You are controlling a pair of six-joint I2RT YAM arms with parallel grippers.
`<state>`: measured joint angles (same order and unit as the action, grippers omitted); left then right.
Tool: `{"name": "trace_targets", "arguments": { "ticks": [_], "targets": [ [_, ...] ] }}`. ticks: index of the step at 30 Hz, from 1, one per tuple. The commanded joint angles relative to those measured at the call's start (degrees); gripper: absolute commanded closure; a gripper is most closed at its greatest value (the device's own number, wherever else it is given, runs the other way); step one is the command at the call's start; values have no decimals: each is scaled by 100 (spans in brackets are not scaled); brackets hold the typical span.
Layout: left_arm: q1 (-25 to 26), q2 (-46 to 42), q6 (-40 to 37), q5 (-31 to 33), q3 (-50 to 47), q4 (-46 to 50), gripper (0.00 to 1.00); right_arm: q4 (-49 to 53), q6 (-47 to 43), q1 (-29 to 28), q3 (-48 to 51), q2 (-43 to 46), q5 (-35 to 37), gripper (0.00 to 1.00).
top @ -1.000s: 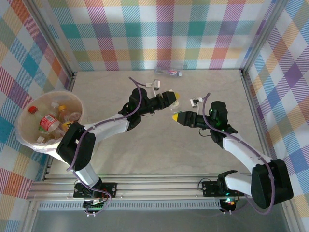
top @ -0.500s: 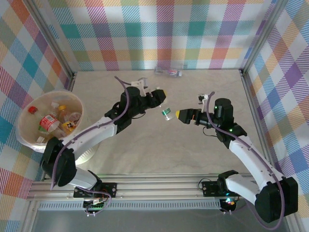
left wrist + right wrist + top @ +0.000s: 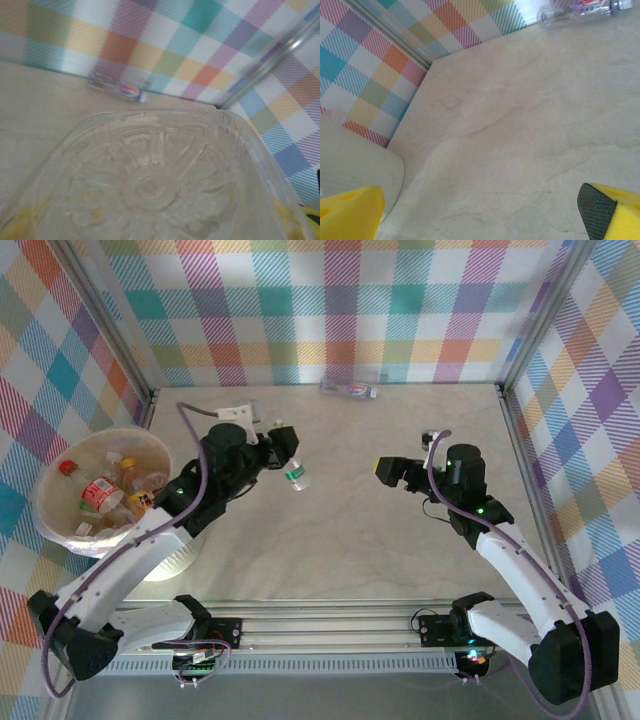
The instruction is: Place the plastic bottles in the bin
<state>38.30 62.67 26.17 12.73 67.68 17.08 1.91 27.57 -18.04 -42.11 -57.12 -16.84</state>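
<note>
Above the bench [image 3: 350, 540], your left fingers [image 3: 284, 448] grip a bottle [image 3: 294, 475], right fingers [image 3: 386, 470] apart; swing it well over the bin [image 3: 112, 431] before releasing.

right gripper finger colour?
Yellow fingers with black textured pads; right wrist view shows it best.

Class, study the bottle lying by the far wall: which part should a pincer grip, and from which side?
Grip the bottle around its labelled middle, descending from above. It lies on its side along the far wall, so its round body offers two opposite flanks there; the wall likely blocks any approach from behind.
</note>
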Motion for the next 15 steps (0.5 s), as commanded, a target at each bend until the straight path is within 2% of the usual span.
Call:
{"name": "trace_targets", "arguments": {
  "ticks": [1, 5, 9, 12, 15],
  "targets": [
    [63, -339, -494, 933, 531, 1177, 52, -259, -69, -21, -36, -124, 152, 0],
    [62, -536, -884, 1557, 1124, 1946, 52, -304, -50, -15, -68, -233, 146, 0],
    [63, -512, -1215, 2298, 2119, 2995, 52, -307, -54, -20, -108, -342, 179, 0],
    [63, -418, -1390, 3076, 2833, 3756, 52, -272, -68, -15, -150, -395, 190, 0],
    [63, -460, -1519, 4025, 3168, 4121, 52, -278, -89, -17, -157, -440, 203, 0]
  ]
}}
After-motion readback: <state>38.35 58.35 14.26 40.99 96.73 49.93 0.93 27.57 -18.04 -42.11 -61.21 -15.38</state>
